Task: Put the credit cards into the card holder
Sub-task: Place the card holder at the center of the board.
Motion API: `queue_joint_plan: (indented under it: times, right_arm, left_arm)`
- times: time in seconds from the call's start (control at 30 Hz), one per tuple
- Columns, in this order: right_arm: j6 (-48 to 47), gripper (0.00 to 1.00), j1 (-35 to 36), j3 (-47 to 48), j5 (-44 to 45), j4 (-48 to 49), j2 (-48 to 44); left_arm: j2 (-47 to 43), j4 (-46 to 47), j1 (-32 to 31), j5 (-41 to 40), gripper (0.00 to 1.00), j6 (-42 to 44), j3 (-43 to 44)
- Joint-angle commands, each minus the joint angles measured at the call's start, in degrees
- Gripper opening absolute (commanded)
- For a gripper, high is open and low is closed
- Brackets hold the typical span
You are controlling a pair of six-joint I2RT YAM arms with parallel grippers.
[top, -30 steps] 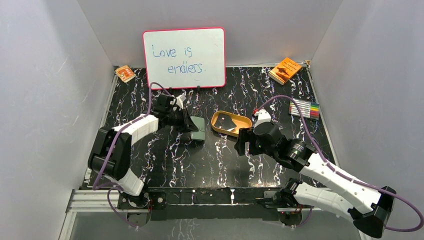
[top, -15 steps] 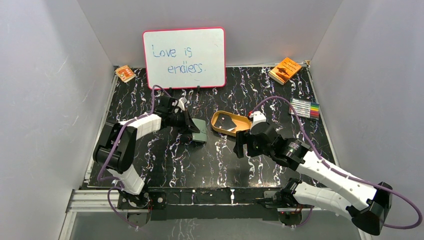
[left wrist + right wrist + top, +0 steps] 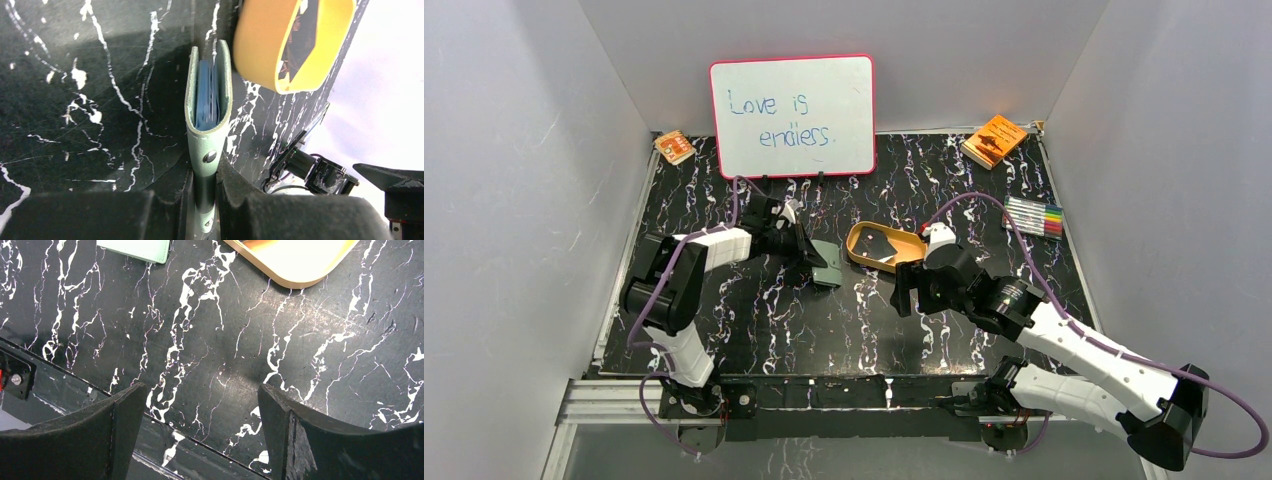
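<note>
L gripper (image 3: 807,257) shut on left edge of green card holder (image 3: 828,265), just left of orange tray (image 3: 854,250); R gripper (image 3: 904,296) spread wide, low over marble tabletop (image 3: 824,330) near tray's front; whiteboard (image 3: 792,115) upright at back; markers (image 3: 1034,216) far right.

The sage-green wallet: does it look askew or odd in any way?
Yes. The sage-green fold-over wallet is not lying flat: the left gripper pinches its snap end and holds it tilted beside the tan-orange oval tray, covers slightly apart.

Lab test booth: white walls (image 3: 524,150) enclose a marbled tabletop (image 3: 824,320).
</note>
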Motion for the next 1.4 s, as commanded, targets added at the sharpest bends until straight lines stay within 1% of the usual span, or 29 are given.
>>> queue_joint_plan:
  times: [0.0,0.03,0.1,0.2,0.3,0.43,0.57,0.83,1.07,1.2,1.37]
  right_arm:
    - [0.2,0.89,0.0,2.8,-0.5,1.8,-1.4]
    - [0.4,0.89,0.0,2.8,-0.8,1.8,-1.6]
    - [0.8,0.89,0.0,2.8,-1.1,1.6,-2.0]
    - [0.9,0.89,0.0,2.9,-1.2,1.6,-2.2]
    - [0.8,0.89,0.0,3.0,-1.2,1.6,-2.0]
    - [0.7,0.89,-0.1,2.9,-1.5,2.0,-1.2]
    - [0.3,0.89,0.0,3.2,-2.6,2.5,-0.4]
    - [0.0,0.89,-0.1,3.3,-3.1,2.7,0.0]
    - [-0.1,0.89,-0.1,4.0,-3.5,2.6,0.6]
    - [-0.4,0.89,-0.1,4.2,-3.9,3.1,1.4]
    - [-0.4,0.89,0.0,4.9,-5.0,3.7,3.0]
  left_arm:
    - [1.3,-3.5,0.2,0.7,0.0,-0.8,1.5]
    - [1.5,-3.6,0.1,0.5,0.02,-0.9,1.6]
    - [1.4,-4.2,0.2,-0.2,0.11,-0.9,1.8]
    - [1.2,-6.1,0.2,-2.1,0.21,0.1,2.0]
    - [1.3,-9.6,0.2,-5.2,0.28,1.8,2.7]
    - [1.2,-13.1,0.2,-8.8,0.33,3.8,3.3]
    - [0.8,-14.7,0.2,-11.1,0.36,4.5,3.7]
    - [-0.5,-17.7,0.2,-14.6,0.46,5.9,4.8]
    - [-6.9,-22.0,-0.1,-19.6,0.56,5.9,4.9]
    - [-10.4,-22.8,-1.0,-21.8,0.58,5.3,3.7]
    - [-10.5,-21.7,-3.3,-23.8,0.58,4.4,1.4]
